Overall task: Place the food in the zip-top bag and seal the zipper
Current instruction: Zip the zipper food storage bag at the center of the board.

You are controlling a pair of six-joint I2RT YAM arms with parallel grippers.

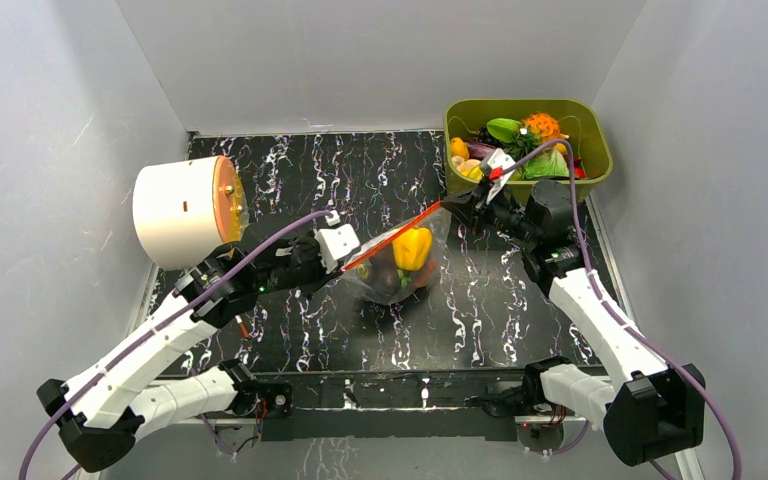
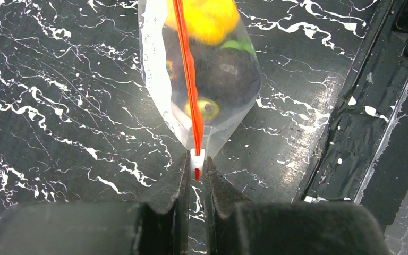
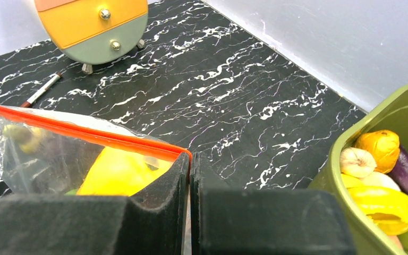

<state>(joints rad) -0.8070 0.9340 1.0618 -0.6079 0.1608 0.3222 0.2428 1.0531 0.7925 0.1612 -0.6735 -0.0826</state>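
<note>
The zip-top bag (image 1: pixel 392 285) is held mid-table, stretched between both arms, with a yellow pepper (image 1: pixel 413 247) and dark fruit (image 2: pixel 228 74) inside. The left gripper (image 2: pixel 196 171) pinches the white slider (image 2: pixel 197 158) at the left end of the zipper (image 1: pixel 395 235). The right gripper (image 3: pixel 190 162) pinches the bag's right corner. Sealing looks nearly finished, with only the release left.

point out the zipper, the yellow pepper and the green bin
zipper (image 2: pixel 188 79), left wrist view, middle of the orange-red strip
yellow pepper (image 1: pixel 413 247), top external view, middle of its body
green bin (image 1: pixel 520 102), top external view, far rim
</note>
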